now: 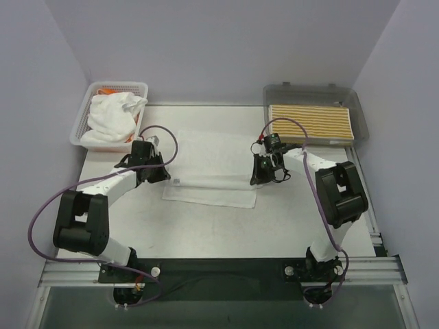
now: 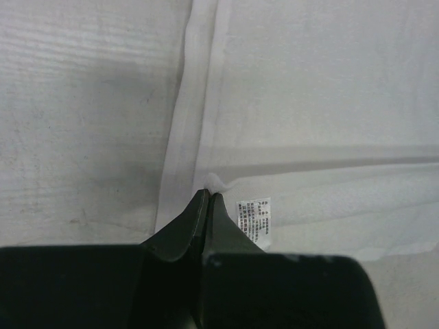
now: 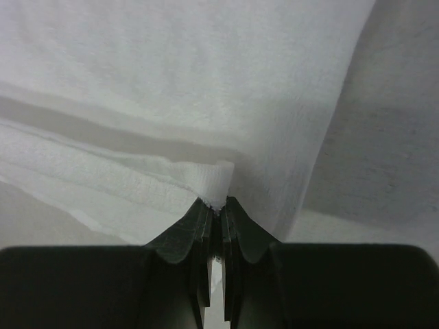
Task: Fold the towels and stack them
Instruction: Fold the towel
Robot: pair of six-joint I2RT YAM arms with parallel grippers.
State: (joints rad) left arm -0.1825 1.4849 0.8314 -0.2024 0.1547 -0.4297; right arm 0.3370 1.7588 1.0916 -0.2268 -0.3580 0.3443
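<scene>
As left gripper (image 2: pixel 208 197) and right gripper (image 3: pixel 218 203) pinch towel (image 1: pixel 214 152), basket (image 1: pixel 77 127) and tray (image 1: pixel 309 92) sit beyond.

Soft even overhead light, faint shadows, wrist views dimmer, near foreground blurred.

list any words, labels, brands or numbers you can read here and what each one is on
care label on the edge of the white towel: several lines of small print, too small and blurred to read
No other words, brands, numbers or signs show in any view.
</scene>
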